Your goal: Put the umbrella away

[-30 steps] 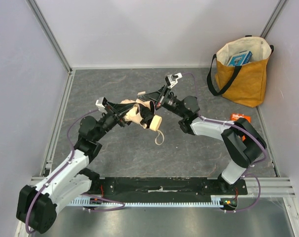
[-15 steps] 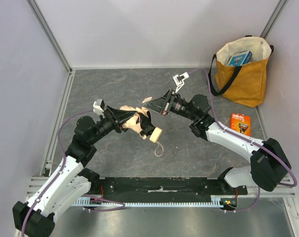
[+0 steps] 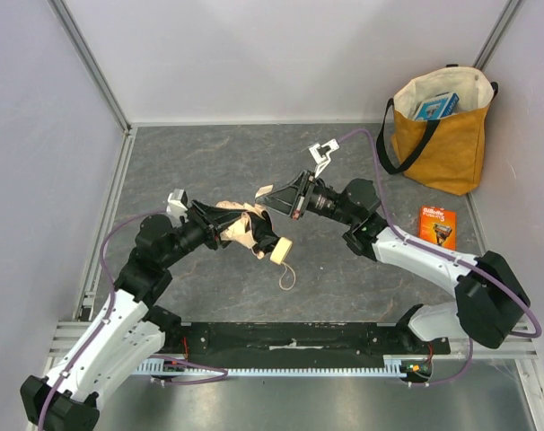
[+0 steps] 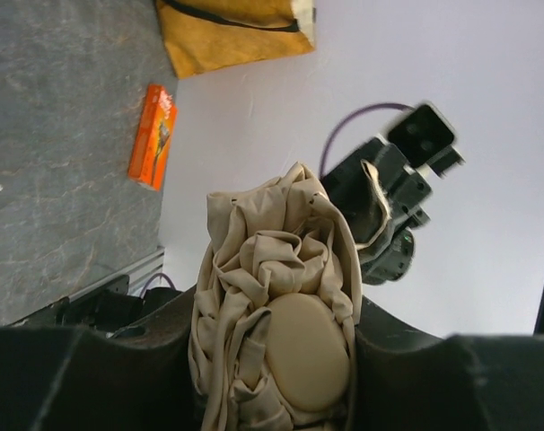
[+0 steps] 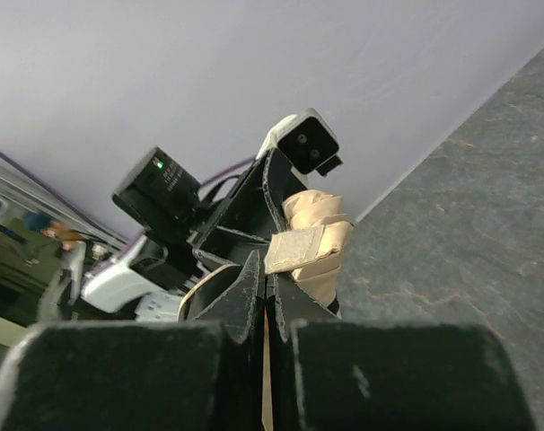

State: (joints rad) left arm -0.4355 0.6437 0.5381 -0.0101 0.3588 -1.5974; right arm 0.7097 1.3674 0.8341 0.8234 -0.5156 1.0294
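Two arms meet over the middle of the tabletop (image 3: 200,171), well apart from the tote bag. The left claw (image 3: 220,225) is clenched around the umbrella (image 3: 247,231), jaws partly spread by the bunched cream fabric. In the left wrist view the crumpled fabric (image 4: 272,269) fills the gap between both black fingers (image 4: 119,368), with the rounded knob (image 4: 306,350) facing the camera. From the top view the knob (image 3: 282,249) points down-right, toward the arm bases, and the cord loop (image 3: 288,275) trails below it; cannot tell if the loop touches the tabletop. The rest of the umbrella is held off the surface.

The right claw (image 3: 270,194) is clamped fully together, pinching the umbrella's strap (image 3: 262,190) at its tip. In the right wrist view the jaws of that claw (image 5: 266,278) are pressed together with a thin beige strip between them, and the strap's flat tab (image 5: 301,248) sticks out just past the tips, with the bundled fabric right behind it. The strap also shows in the left wrist view (image 4: 376,193) lying along the right claw.

The yellow tote bag (image 3: 443,148) stands upright in the far right corner, mouth open, a blue box (image 3: 435,106) inside. An orange box (image 3: 437,224) lies flat on the tabletop in front of the bag, near the right wall.
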